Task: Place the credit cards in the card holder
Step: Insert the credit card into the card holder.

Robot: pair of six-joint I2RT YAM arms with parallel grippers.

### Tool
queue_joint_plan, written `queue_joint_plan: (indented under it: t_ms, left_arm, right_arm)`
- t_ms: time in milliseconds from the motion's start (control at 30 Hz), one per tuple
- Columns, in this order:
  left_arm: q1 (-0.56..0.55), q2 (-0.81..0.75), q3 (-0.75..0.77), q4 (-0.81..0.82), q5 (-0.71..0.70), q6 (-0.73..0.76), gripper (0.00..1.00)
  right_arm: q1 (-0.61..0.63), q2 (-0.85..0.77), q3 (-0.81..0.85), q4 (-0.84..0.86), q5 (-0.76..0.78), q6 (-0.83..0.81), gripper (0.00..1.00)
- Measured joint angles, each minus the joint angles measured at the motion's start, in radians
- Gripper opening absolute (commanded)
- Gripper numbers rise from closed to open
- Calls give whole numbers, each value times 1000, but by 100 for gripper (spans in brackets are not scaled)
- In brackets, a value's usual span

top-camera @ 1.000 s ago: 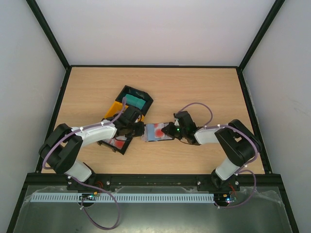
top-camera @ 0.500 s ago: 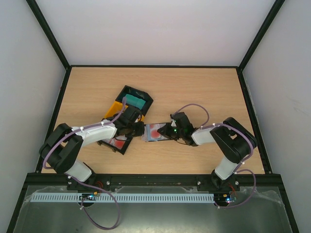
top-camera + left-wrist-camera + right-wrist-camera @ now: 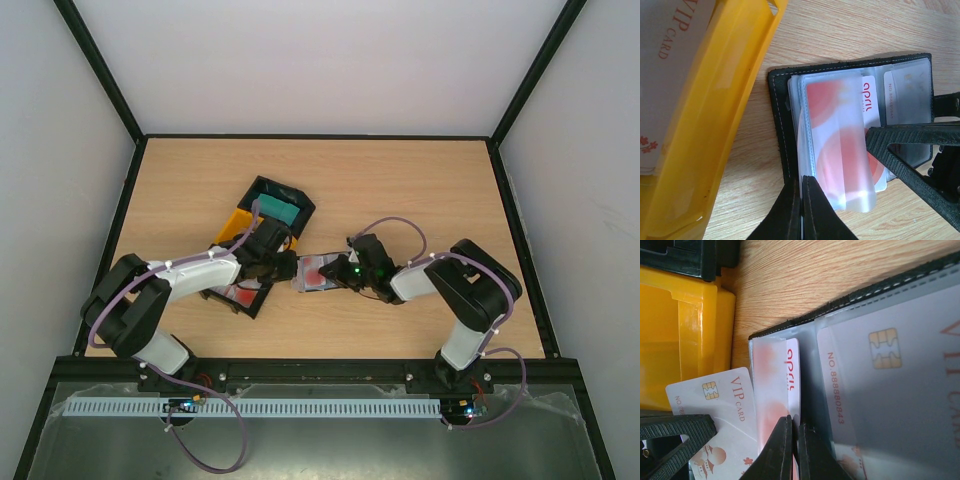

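Noting a shift over the last second: right hand (image 3: pixel 792 440) now further toward 9 o'clock, over the holder (image 3: pixel 318 272). Blue leaf gone from top view, red card (image 3: pixel 835 130) showing instead. Judging that card partly seated in its clear sleeve, needing more push. Logging both hands pinched closed, each apparently holding a thin edge. Left hand (image 3: pixel 802 200) touching holder's 9 o'clock edge, possibly pinning it. Locating holder open on worktop (image 3: pixel 400 180), yellow tray (image 3: pixel 725 110) just beside at 9 o'clock. Counting: one holder, at least two cards inside, three trays, two hands.
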Motion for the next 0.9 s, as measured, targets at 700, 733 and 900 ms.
queue_joint_plan:
  t_ms: [700, 733, 900]
  left_arm:
    - [2, -3, 0, 2, 5, 0, 3]
    - [2, -3, 0, 2, 5, 0, 2]
    - [2, -11, -6, 5, 5, 0, 2]
  right_arm:
    - [24, -115, 23, -196, 57, -49, 47]
    - [24, -122, 23, -209, 63, -50, 48]
    - [40, -126, 52, -275, 83, -68, 49]
